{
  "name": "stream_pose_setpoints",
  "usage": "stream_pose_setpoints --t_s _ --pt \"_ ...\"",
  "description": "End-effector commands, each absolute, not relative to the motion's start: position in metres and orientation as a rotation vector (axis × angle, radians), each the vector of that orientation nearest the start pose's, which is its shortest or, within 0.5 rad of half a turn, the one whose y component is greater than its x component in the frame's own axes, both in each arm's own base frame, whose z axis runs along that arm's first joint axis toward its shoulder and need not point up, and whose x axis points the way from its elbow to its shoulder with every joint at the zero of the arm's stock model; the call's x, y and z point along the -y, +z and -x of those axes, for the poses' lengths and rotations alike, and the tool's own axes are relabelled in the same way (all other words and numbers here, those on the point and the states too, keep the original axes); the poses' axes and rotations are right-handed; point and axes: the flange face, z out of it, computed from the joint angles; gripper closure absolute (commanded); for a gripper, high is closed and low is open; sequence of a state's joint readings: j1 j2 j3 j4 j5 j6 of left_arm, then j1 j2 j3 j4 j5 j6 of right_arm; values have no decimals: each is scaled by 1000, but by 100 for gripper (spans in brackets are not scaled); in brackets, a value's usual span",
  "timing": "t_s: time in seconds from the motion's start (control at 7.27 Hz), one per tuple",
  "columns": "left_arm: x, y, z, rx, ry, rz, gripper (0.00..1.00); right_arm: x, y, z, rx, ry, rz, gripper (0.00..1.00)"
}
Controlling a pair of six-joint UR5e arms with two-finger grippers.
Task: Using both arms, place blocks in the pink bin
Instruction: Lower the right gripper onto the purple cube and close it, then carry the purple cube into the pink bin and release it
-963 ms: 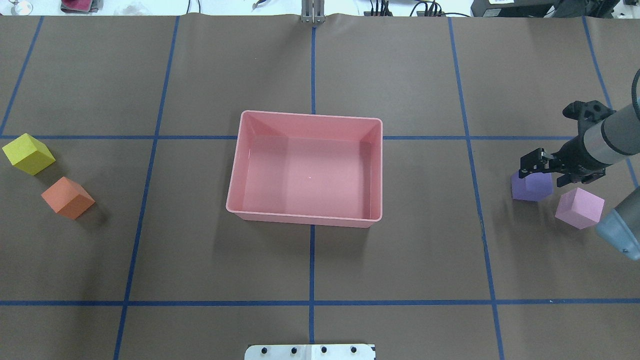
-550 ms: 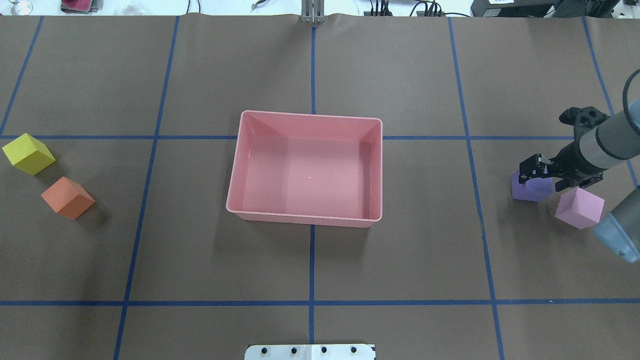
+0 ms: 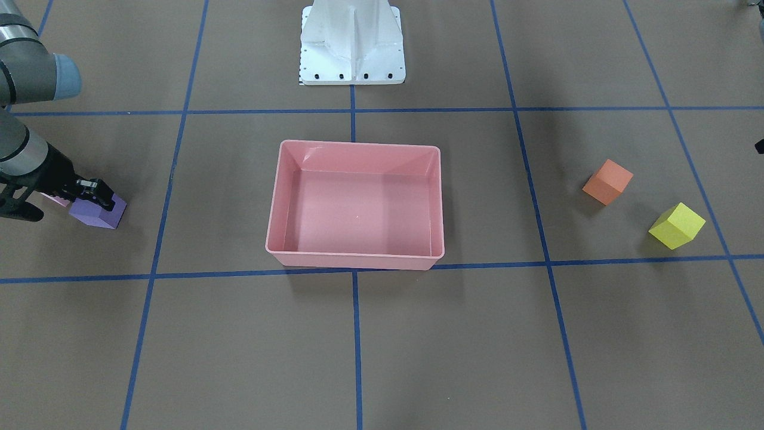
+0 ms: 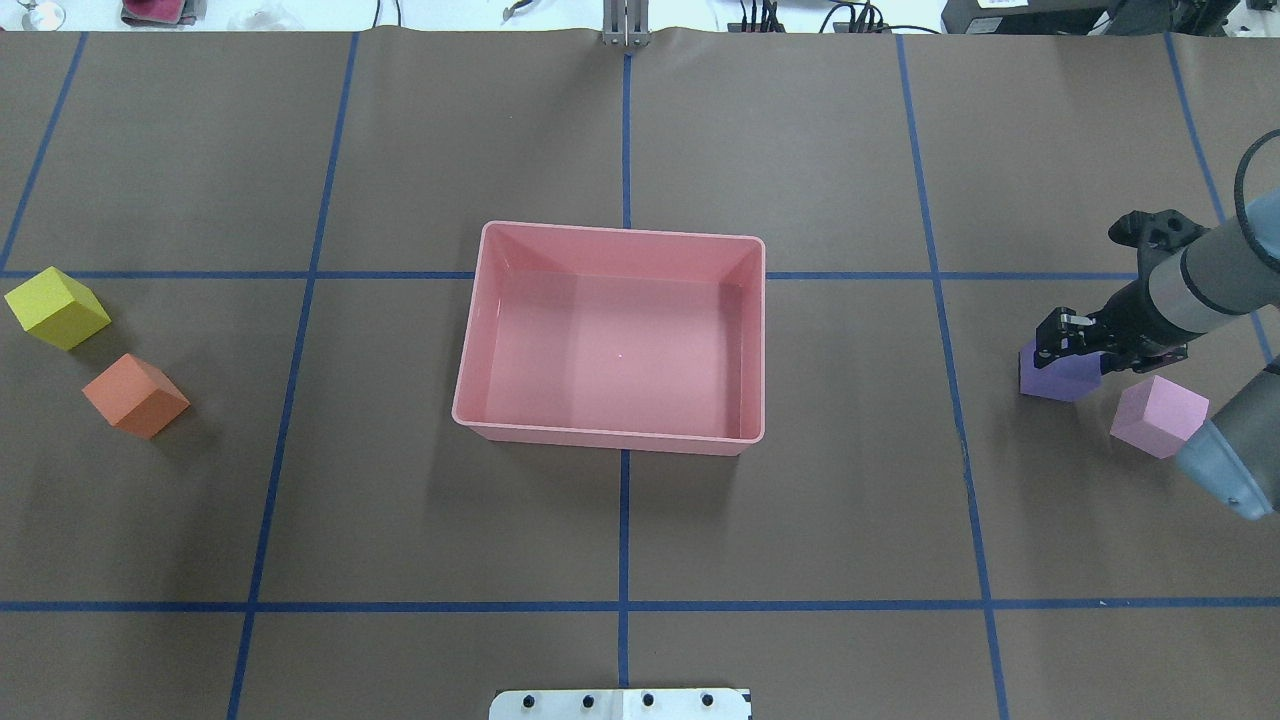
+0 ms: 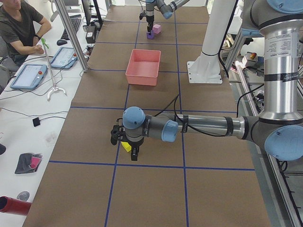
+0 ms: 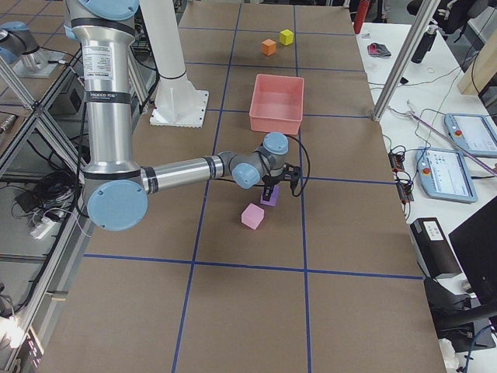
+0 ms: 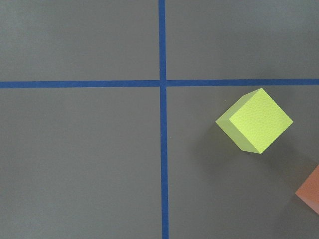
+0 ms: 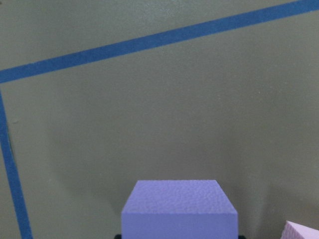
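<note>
Overhead exterior, right hand (image 4: 1070, 352) closed around purple block (image 4: 1055, 383), pink block (image 4: 1158, 416) just beside.

Your robot's two arms share one build: the left arm (image 5: 208, 126) and the right arm (image 6: 182, 169) are grey metal tubes joined by fat round housings, each closed with a light blue cap (image 5: 133, 117). You'll find a white label (image 6: 99, 68) with small dark print on the thickest tube, and black bands (image 5: 229, 126) ringing the forearm. A thin black cable (image 5: 166, 106) loops off the left wrist. The left gripper (image 5: 124, 144) and right gripper (image 4: 1068, 342) are black, with blocky jaws. The white pedestal (image 3: 352, 42) flares to a plate dotted with dark screws.
</note>
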State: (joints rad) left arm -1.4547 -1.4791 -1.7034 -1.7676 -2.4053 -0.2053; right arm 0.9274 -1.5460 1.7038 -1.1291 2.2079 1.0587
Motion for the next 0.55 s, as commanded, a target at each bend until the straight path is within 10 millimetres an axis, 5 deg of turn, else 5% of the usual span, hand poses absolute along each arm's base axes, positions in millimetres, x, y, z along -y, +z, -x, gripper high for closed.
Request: stream_pose_setpoints --t_s 0.0,0.28,0.41 --pt "476 583 -67 -893 101 -116 1 479 472 267 906 247 65 100" --pt "468 566 -112 -937 171 -160 0 529 354 307 930 309 85 100" --pt "465 558 -135 -946 222 -156 0 533 308 332 927 304 101 100"
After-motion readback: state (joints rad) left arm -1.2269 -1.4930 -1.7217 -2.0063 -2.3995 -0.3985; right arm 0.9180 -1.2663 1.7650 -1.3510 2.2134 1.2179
